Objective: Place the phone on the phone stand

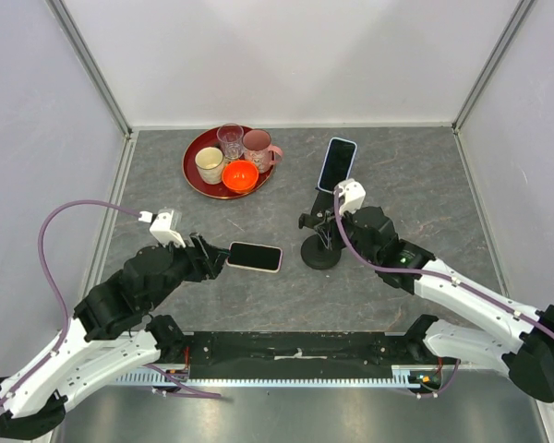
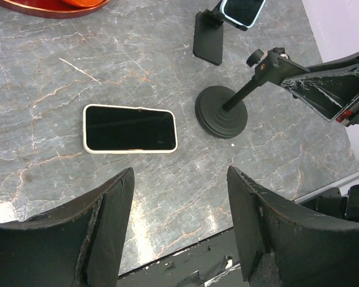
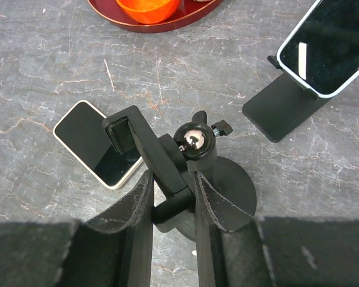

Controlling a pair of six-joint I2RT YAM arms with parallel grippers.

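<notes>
Top external: two phones, two stands.

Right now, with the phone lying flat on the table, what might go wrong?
1. The phone lies flat on the table, so the open left fingers may slide it rather than lift it.
2. The right fingers grip the stand by its phone clamp; it might swivel or tip.
3. A second phone sits on another stand nearby, risking a mix-up.
</notes>
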